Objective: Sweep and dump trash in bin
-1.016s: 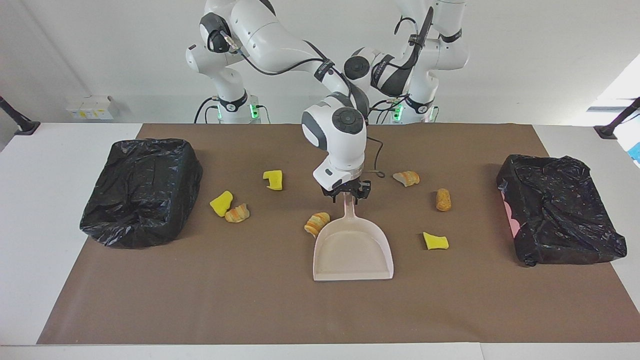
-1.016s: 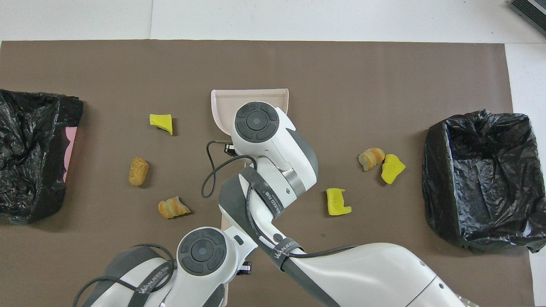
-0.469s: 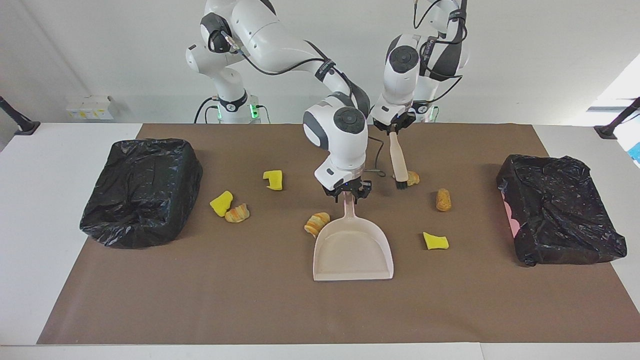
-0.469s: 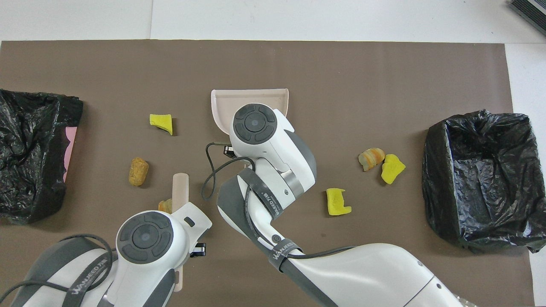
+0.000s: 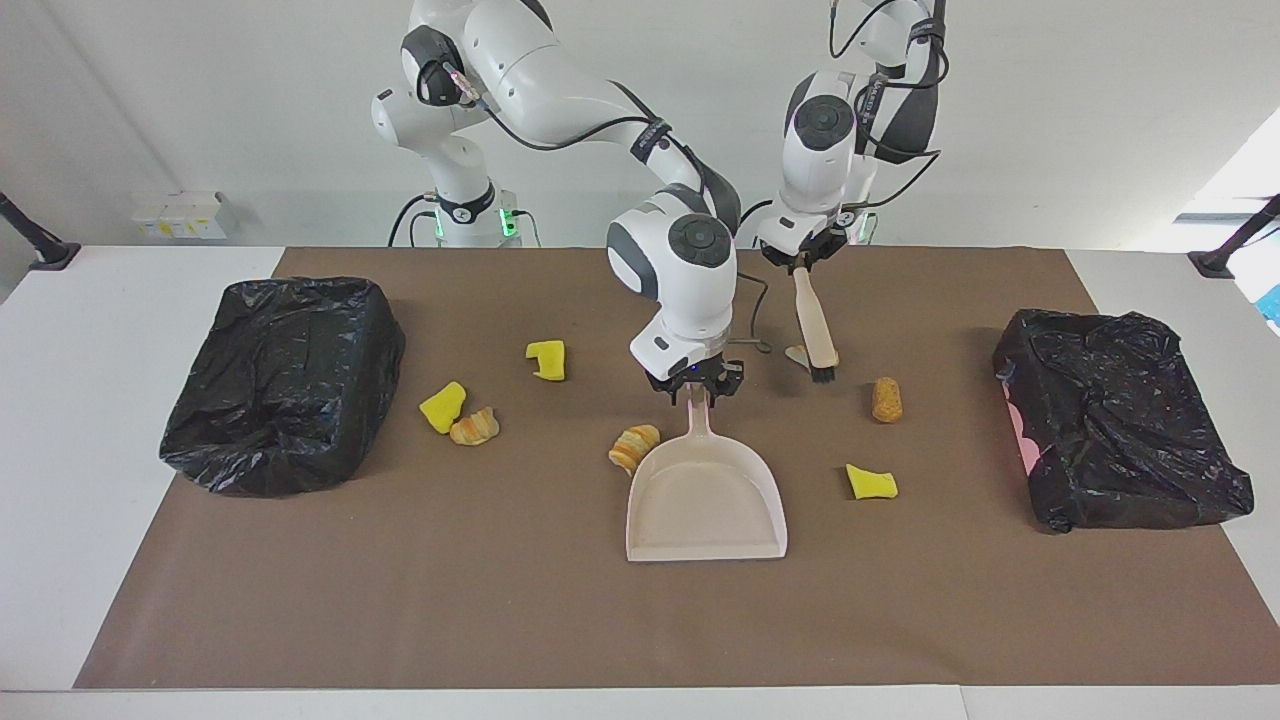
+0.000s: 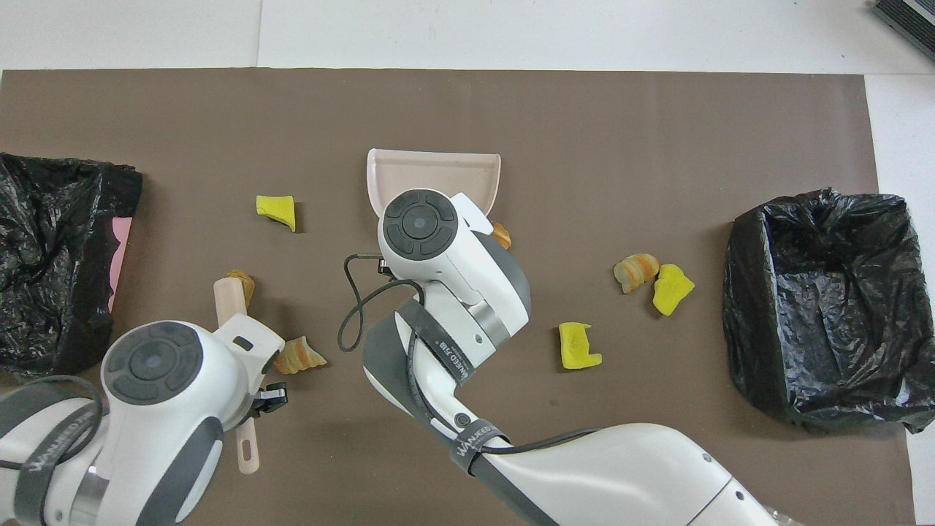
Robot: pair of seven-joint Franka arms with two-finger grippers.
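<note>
Trash pieces (image 5: 634,446), seven in all, lie scattered on the brown mat (image 5: 500,620) between two bins lined with black bags.

Nearest the robots is a sliced bread piece (image 5: 797,353), partly hidden by the brush (image 5: 815,320). The left claw (image 5: 800,262) is closed on the top of the brush's handle. The brush hangs tilted with its black bristles down beside that bread piece; I cannot tell whether they touch it.

About level with it, toward the right arm's end, lies a notched yellow sponge (image 5: 548,360). A little farther out a bread roll (image 5: 886,399) lies toward the left arm's end. A second yellow sponge (image 5: 442,407) lies toward the right arm's end, touching a croissant (image 5: 474,427).

In the middle of the mat the right claw (image 5: 695,392) is closed on the end of the dustpan's handle. The dustpan (image 5: 705,495) lies flat with its mouth pointing away from the robots. Another croissant (image 5: 634,446) lies against the side of the pan near the handle. Farther still, toward the left arm's end, is a third yellow sponge (image 5: 871,482).

One bin (image 5: 285,380) stands at the right arm's end and the other bin (image 5: 1120,430) at the left arm's end.
</note>
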